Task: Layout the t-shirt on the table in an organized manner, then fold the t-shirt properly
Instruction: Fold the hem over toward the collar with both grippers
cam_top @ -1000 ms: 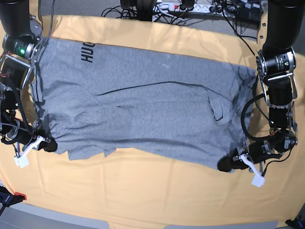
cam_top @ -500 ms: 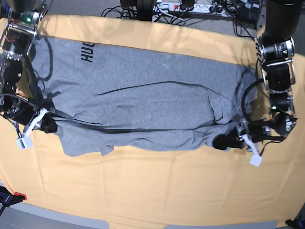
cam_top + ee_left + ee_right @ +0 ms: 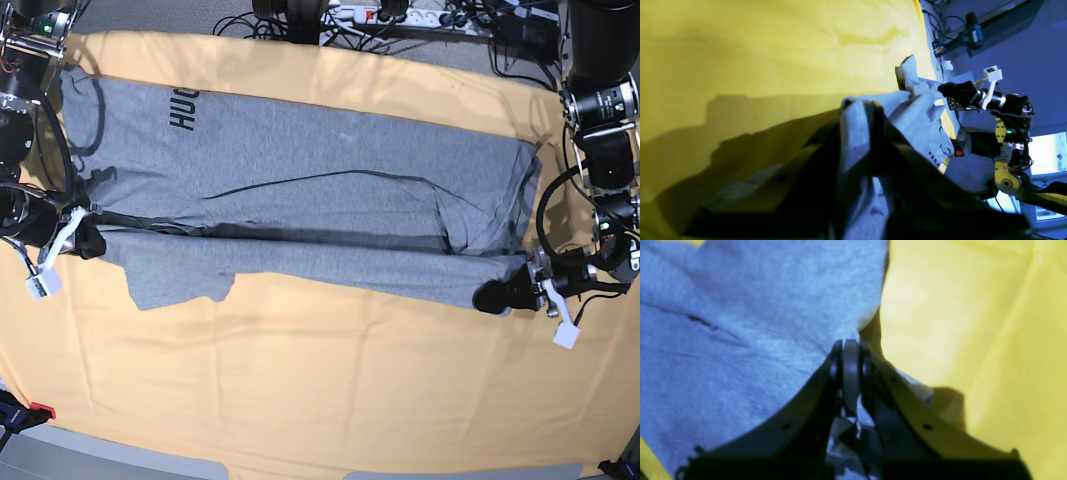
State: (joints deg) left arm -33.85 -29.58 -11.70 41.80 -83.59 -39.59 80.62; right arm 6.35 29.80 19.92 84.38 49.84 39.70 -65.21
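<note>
— Across the middle of the table [image 3: 330, 390], what lies there?

— The shirt [image 3: 330, 170], grey, spread sideways, with black letters near its far left corner. Its near edge is lifted into a long band stretched between the two grippers, and a dark shadow line runs under that band.

— Who holds which end?

— The right gripper [image 3: 88, 240], at the base view's left, is pinched on the shirt's edge; its wrist view shows the fingers [image 3: 850, 363] closed on a thin ridge of grey cloth. The left gripper [image 3: 492, 297], at the base view's right, is clamped on the opposite end, cloth bunched between its dark fingers [image 3: 857, 140].

— Anything loose?

— A flap [image 3: 180, 285] of the shirt hangs down near the right gripper, below the band.

— And around the table?

— Black cables [image 3: 300, 20] and a power strip [image 3: 400, 14] run along the far edge. Nothing lies on the bare yellow cloth in front of the shirt.

— Any obstruction?

— The left wrist view is half blocked by its own fingers and bunched cloth.
</note>
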